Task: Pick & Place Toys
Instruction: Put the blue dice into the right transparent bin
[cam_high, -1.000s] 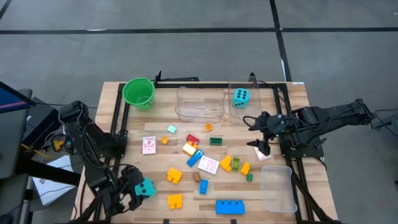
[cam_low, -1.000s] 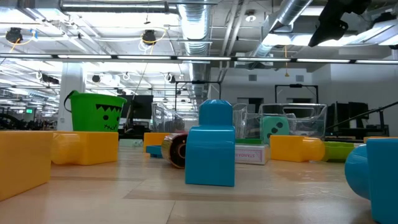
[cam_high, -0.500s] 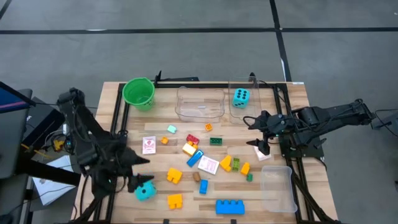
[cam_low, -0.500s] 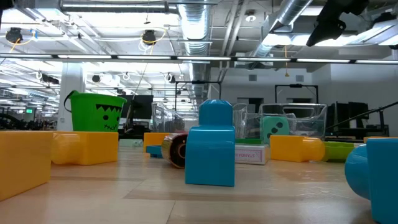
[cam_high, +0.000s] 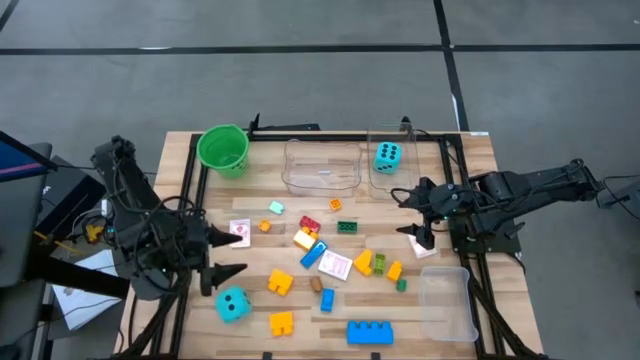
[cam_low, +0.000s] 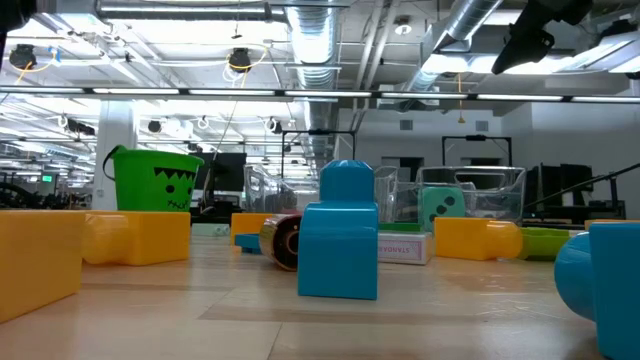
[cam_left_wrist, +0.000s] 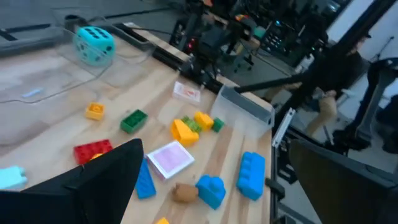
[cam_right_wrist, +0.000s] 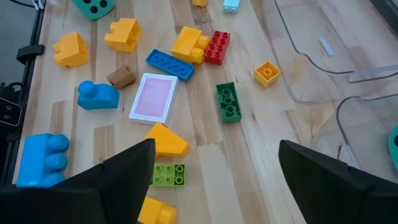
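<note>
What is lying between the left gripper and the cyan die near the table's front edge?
Only bare wood. In the high view the open left gripper hangs just above the cyan die, with nothing between them.

Wood table (cam_high: 480, 170): blocks (cam_high: 369, 331), dice (cam_high: 232, 304), cards (cam_high: 334, 266), tubs (cam_high: 447, 300), bucket (cam_high: 222, 149)

Two cyan plastic dice with black dots are noted: one (cam_high: 388, 156) inside a clear tub at the far side of the worktop, the other (cam_high: 232, 304) lying free near the front left corner. Small plastic building blocks are scattered across the middle: a long blue block (cam_high: 369, 332) at the front, a yellow block (cam_high: 281, 323) just left of it, another yellow block (cam_high: 280, 283) farther in, a red block (cam_high: 309, 225) and a green block (cam_high: 347, 226) toward the centre. A pink-and-white playing card (cam_high: 335, 266) is seen flat among the blocks; a second card (cam_high: 240, 233) lies apart to the left.
</note>
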